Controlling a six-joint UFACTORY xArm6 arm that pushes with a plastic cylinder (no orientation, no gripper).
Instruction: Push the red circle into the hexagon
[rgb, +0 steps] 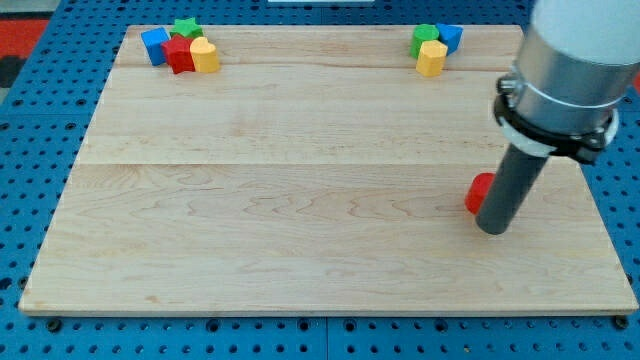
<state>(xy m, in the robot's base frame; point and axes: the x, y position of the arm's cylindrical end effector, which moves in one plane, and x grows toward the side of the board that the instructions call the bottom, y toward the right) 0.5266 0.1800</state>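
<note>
My tip (493, 228) touches the red circle (479, 193), which lies just at its left. The arm has no fingers, so it holds nothing on the desk (300, 200).

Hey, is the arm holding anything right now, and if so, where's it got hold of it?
Nothing is held. My tip is a bare rod beside the red circle's right edge, partly covering it; contact cannot be told.

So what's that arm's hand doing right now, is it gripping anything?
No hand: only a rod, holding nothing. My tip rests against the red circle, on its right in the view.
</note>
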